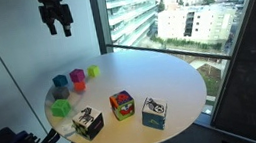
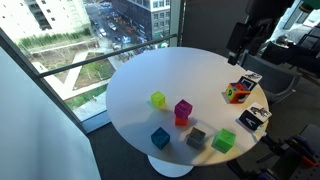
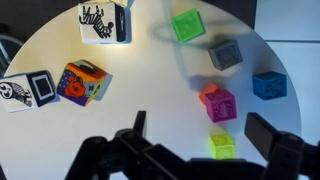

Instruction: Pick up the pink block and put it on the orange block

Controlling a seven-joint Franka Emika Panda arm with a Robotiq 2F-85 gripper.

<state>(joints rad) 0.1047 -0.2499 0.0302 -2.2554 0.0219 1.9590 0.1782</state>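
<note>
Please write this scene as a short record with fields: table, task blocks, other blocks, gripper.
table: round, white
pink block: appears stacked on the orange block, slightly offset
other small blocks: green block, grey block, blue block, yellow-green block
patterned cubes: three, apart from the small ones
gripper: high above the table, jaws open, empty

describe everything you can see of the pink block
The pink block is a small magenta cube that looks like plastic with a raised pattern. It appears to sit upright on top of the orange block, slightly offset, so an orange edge peeks out in the wrist view. Nothing else touches it. The yellow-green cube stands apart beside it, and the open claw hangs well above.
</note>
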